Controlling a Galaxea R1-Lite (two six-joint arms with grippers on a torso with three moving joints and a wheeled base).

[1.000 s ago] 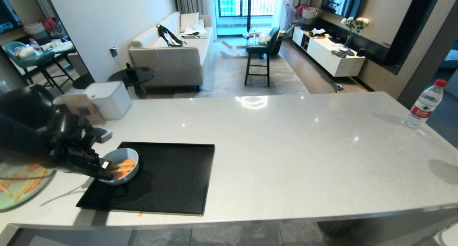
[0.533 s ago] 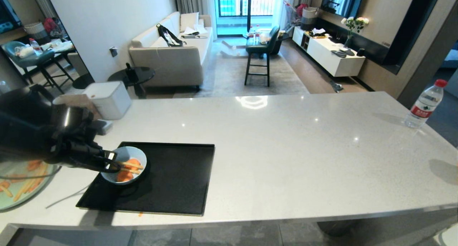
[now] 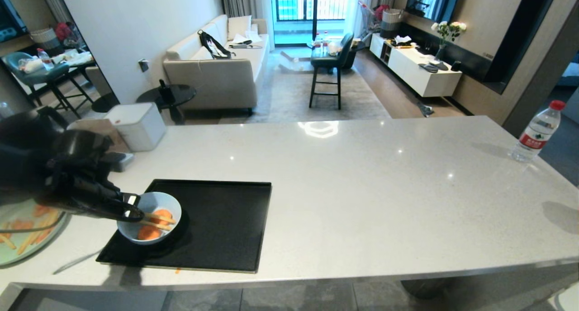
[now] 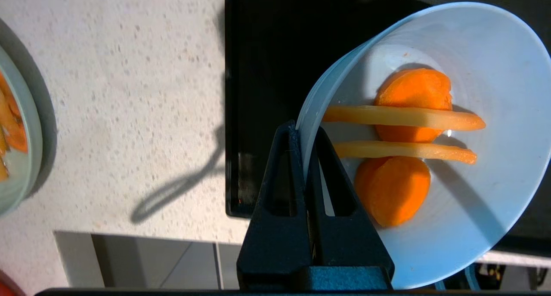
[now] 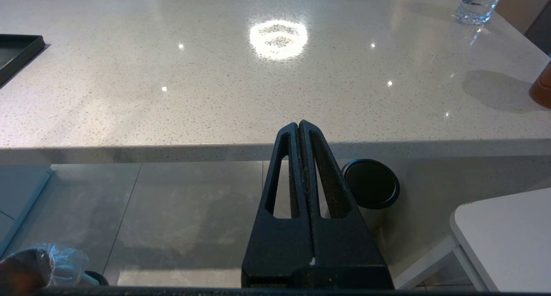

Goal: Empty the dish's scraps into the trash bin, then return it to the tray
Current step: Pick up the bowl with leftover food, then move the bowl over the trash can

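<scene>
dish [image 3: 151, 218] has shifted toward tray's [image 3: 217, 229] near-left corner, fingers [image 4: 297, 158] pinching rim.

I see the dish [image 3: 149, 218], a small glossy pale-blue bowl, tilted above the near-left corner of the tray [image 3: 217, 229], its rim pinched between the closed fingers of my left gripper [image 4: 304, 134]. Inside it lie the scraps [image 4: 404, 134]: two round orange slices with two pale yellow sticks laid across them, side by side. The tray is a flat matte black rectangle with a low raised rim, lying on the speckled white counter [image 3: 362, 189].
</scene>
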